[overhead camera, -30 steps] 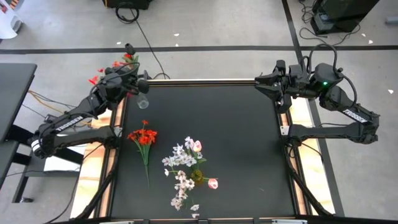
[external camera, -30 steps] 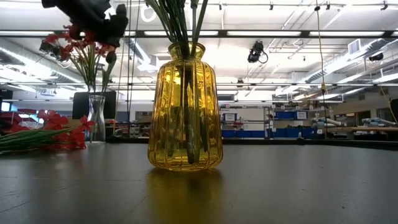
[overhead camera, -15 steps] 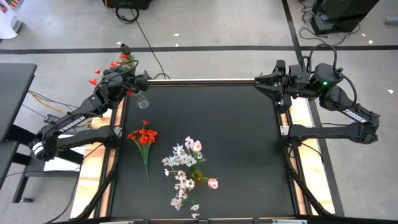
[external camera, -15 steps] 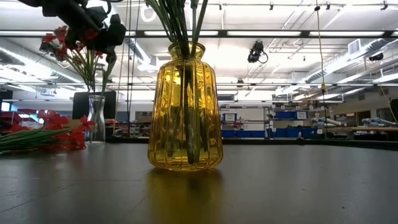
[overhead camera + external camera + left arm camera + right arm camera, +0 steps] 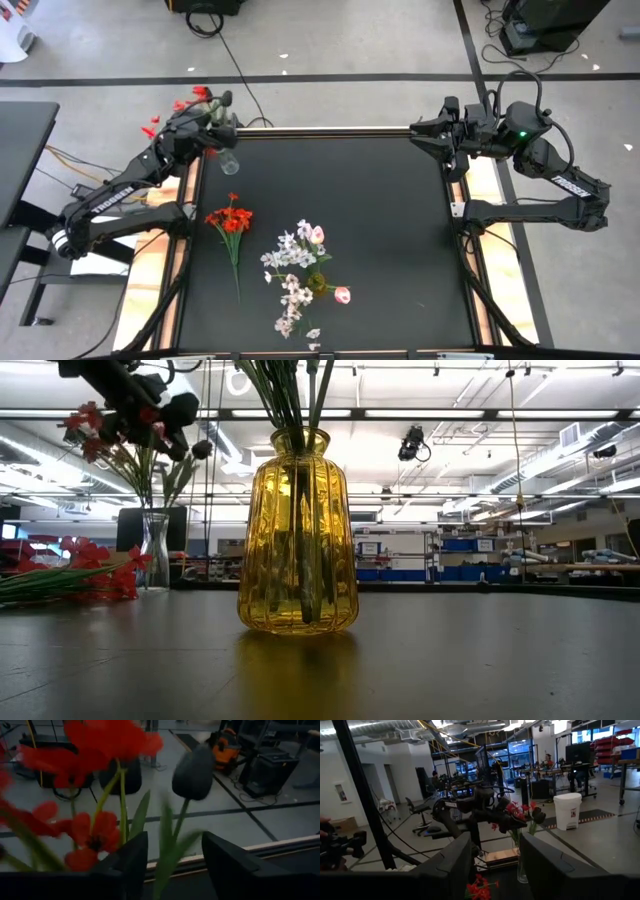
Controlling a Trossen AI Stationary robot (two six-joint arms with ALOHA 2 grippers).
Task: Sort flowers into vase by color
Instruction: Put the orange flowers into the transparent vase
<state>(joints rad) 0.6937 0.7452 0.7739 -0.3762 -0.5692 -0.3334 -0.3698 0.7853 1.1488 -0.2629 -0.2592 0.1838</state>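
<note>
The left hand (image 5: 222, 107), above the small clear glass vase (image 5: 230, 163) at the black counter's (image 5: 380, 230) far left corner, has just spread its fingers, releasing a dark tulip's stem (image 5: 105, 435) there, while the right hand (image 5: 418, 131) waits, fingers apart.

Ribbed amber vase (image 5: 298, 535), red flowers (image 5: 230, 219), black table (image 5: 380, 220).

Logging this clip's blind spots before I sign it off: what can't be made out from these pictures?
- High view: the clear vase at the table's far left corner is tiny; stem count unreadable.
- Low view: the yellow vase has its blossoms cut off by the top edge.
- Left wrist view: red flowers are blurred and close, so it is unclear whether the left end effector touches a stem.
- Right end effector: idle at the far right corner.
</note>
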